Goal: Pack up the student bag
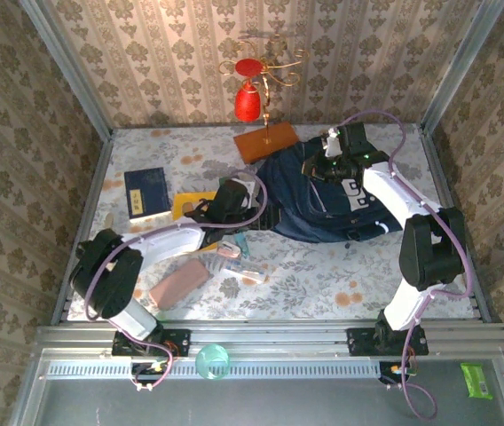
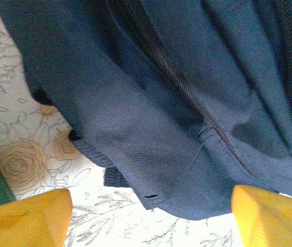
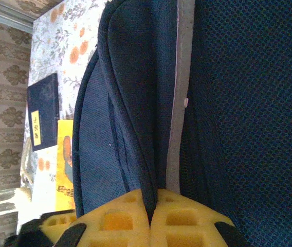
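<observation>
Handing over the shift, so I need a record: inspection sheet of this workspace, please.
Surface: floral cloth, flat.
Job's things: student bag slumped at rear right.
Clutter: blue book, yellow book, orange book, pink case, small items near centre.
Grippers: left gripper open at the bag's edge; right gripper shut on bag fabric.
Cables: purple cables looped along both arms.
Surroundings: wallpapered walls; red ornament hanging at rear.

Left arm [image 1: 159, 241] and right arm [image 1: 392, 197]: white shells, black joints; lilac cables [image 1: 377, 112] loop along both; yellow finger pads [image 2: 28, 218], waffled.
</observation>
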### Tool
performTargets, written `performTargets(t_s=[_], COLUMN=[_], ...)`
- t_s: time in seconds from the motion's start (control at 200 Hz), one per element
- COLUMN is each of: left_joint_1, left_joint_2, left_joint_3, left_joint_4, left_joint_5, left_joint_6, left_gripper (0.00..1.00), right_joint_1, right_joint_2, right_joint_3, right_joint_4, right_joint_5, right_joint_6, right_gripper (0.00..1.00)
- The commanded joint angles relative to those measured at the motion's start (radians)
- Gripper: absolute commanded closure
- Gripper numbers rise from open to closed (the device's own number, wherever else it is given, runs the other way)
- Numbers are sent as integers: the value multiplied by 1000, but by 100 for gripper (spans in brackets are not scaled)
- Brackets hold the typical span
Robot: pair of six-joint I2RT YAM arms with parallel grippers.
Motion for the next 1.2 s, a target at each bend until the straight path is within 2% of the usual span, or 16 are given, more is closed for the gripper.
performTargets(t_s=[0.0,0.08,0.17,0.26,0.34,0.48,0.545,0.615,0.715,0.805,0.99,1.085,1.13,1.195], left_joint_1=[8,10,12,11,14,38,67,98,140,168,234,280,310,364], left_joint_2=[48,74,104,138,152,124,84,27,-67,-148,-240,-231,-226,-218], left_joint_3=[41,51,61,88,108,110,93,54,5,-21,17,44,57,87], left_joint_4=[34,55,104,157,191,174,159,169,184,177,43,17,5,-46], left_joint_5=[55,60,82,120,131,133,150,175,216,231,254,326,374,441], left_joint_6=[-38,-60,-102,-138,-150,-132,-128,-152,-210,-276,-324,-348,-350,-327], left_gripper=[22,22,16,21,34,65,81,100,100,100,100,100,100,100], right_joint_1=[-2,-9,-11,-11,-9,-11,-13,-17,-18,-17,66,117,133,158], right_joint_2=[-45,-56,-66,-64,-56,-38,-33,-39,-94,-191,-455,-551,-578,-603], right_joint_3=[43,36,24,-11,-30,-21,12,51,38,-53,-325,-406,-440,-489], right_joint_4=[105,130,180,290,346,301,191,29,-113,-103,92,134,170,220], right_joint_5=[-111,-129,-154,-210,-229,-220,-181,-79,121,200,185,229,225,202], right_joint_6=[64,89,129,212,260,219,118,-34,-210,-275,-373,-470,-511,-600], right_gripper=[100,100,100,100,100,100,93,79,55,40,28,23,17,14])
